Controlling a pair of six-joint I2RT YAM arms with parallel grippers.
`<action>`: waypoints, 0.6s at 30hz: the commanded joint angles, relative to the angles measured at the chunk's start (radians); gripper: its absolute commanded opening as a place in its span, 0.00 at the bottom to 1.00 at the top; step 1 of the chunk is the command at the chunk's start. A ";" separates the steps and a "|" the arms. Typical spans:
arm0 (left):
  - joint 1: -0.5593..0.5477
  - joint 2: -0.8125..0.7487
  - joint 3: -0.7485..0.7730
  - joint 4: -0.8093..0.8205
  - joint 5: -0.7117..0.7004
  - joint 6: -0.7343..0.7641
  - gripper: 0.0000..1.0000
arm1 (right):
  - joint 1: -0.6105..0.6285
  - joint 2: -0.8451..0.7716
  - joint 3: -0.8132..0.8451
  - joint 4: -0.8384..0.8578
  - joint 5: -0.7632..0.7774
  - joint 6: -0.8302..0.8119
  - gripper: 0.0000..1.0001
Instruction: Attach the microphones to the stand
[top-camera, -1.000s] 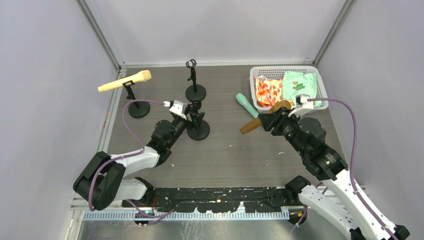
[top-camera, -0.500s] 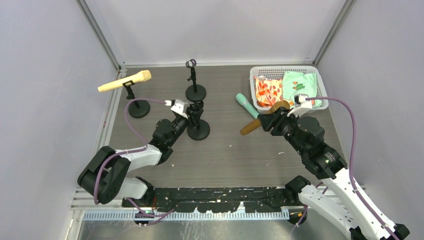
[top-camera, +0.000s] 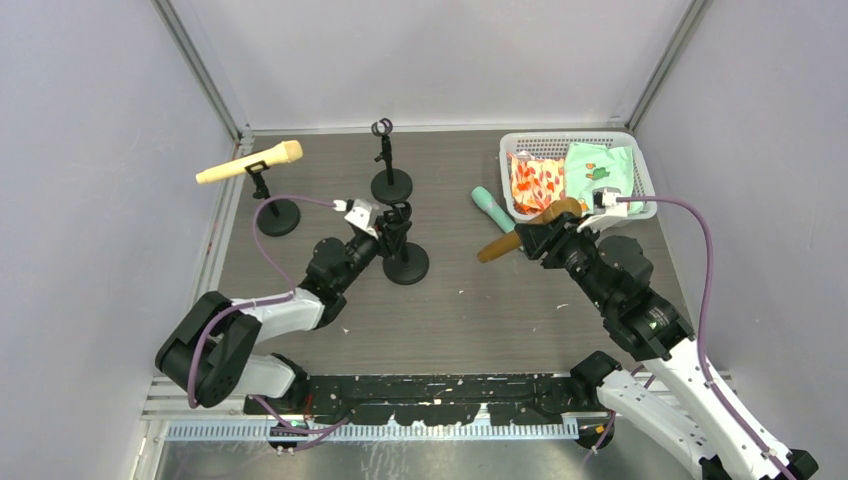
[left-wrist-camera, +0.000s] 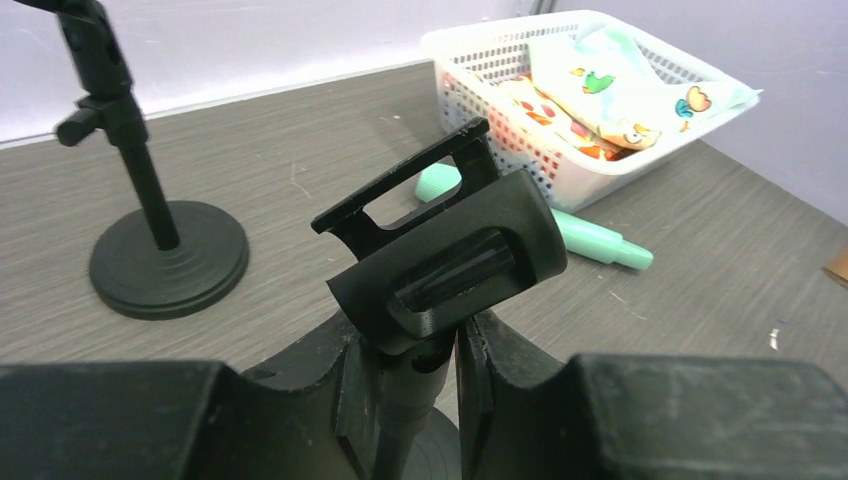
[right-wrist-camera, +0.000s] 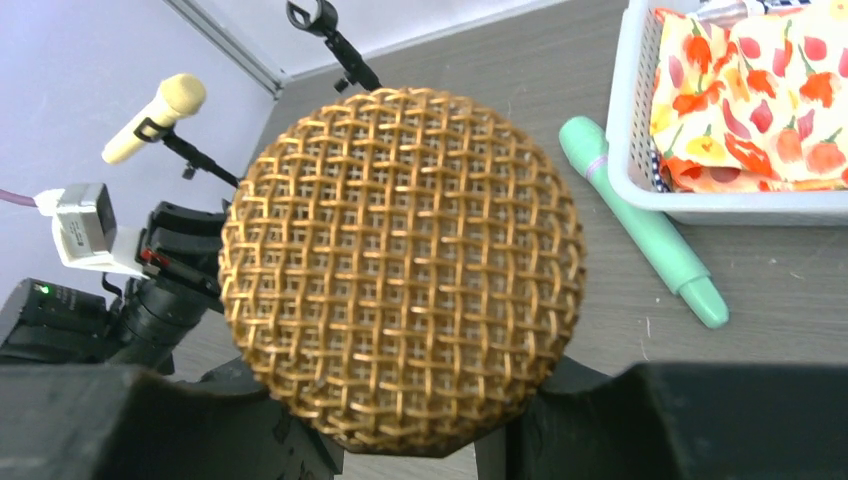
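Note:
The cream-yellow microphone (top-camera: 250, 162) (right-wrist-camera: 155, 118) sits clipped in the far-left stand (top-camera: 277, 217). My left gripper (top-camera: 390, 230) (left-wrist-camera: 410, 340) is shut on the pole of the near stand (top-camera: 405, 263), just under its empty clip (left-wrist-camera: 450, 260). A third stand (top-camera: 390, 183) (left-wrist-camera: 165, 255) stands empty at the back. My right gripper (top-camera: 548, 232) (right-wrist-camera: 410, 440) is shut on the golden-brown microphone (top-camera: 515, 238), whose mesh head (right-wrist-camera: 400, 265) fills the right wrist view. The mint-green microphone (top-camera: 493, 210) (left-wrist-camera: 590, 238) (right-wrist-camera: 640, 225) lies on the table beside the basket.
A white basket (top-camera: 570, 137) (left-wrist-camera: 470, 70) (right-wrist-camera: 630, 120) with patterned cloth bags stands at the back right. Grey walls close in the table on three sides.
My left gripper has closed on the near stand's pole, and the stand has shifted slightly to the right. The right gripper with the golden-brown microphone has barely moved.

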 joint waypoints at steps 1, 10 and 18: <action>-0.052 -0.022 0.006 -0.003 0.063 -0.111 0.00 | -0.002 -0.018 -0.038 0.199 0.013 0.003 0.01; -0.127 0.003 -0.039 0.034 -0.027 -0.177 0.00 | -0.002 -0.056 -0.128 0.440 -0.041 -0.013 0.01; -0.250 0.058 0.002 0.015 -0.182 -0.195 0.00 | -0.001 -0.033 -0.178 0.692 -0.098 -0.028 0.01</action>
